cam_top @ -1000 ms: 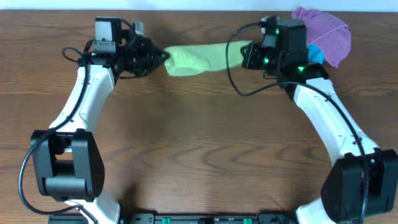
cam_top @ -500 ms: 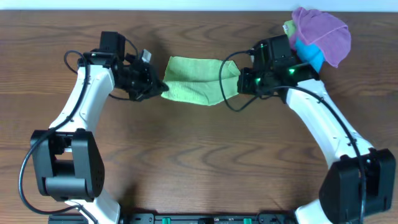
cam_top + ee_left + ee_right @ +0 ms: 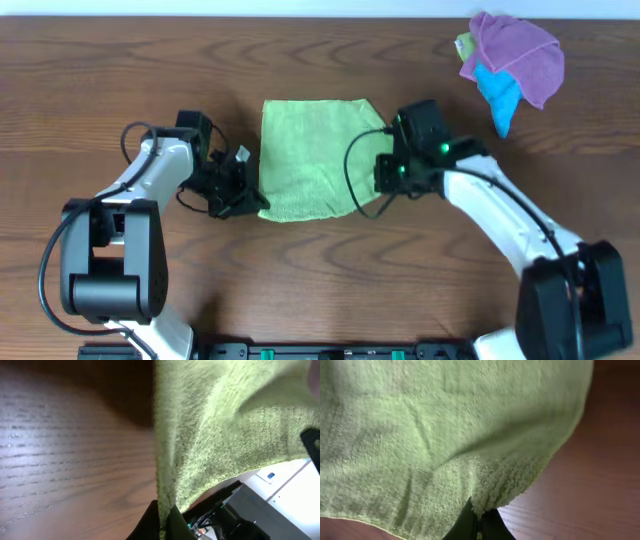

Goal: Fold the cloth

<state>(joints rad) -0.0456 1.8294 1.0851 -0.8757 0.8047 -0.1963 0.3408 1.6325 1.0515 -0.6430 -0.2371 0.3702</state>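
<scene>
- Cloth [image 3: 310,155]: green, is spread out with its near edge held up off the table [image 3: 320,290] in the overhead view, roughly square, between the two grippers and toward the far half of the table.
- Cloth edges: the far edge runs straight. The near edge is slightly uneven and dips at the near-left corner.
- Left gripper [image 3: 252,203]: sits at the cloth's near-left corner, low above the table surface.
- Left gripper state: closed on the cloth. In the left wrist view the dark fingers [image 3: 147,522] pinch the cloth edge between them, and the fabric rises away from the grip in folds.
- Right gripper [image 3: 378,185]: sits at the cloth's right edge, near the near-right corner.
- Right gripper state: closed on the cloth. In the right wrist view the fingers [image 3: 462,524] clamp a bunched corner, and the rest of the cloth fills the view above.
- Wood grain of the table shows beside the cloth in both wrist views.
- Purple cloth [image 3: 520,50]: lies crumpled at the far-right corner of the table, well apart from the green cloth.
- Blue cloth [image 3: 500,92]: partly tucked under the purple cloth, its tip pointing toward the near side.
</scene>
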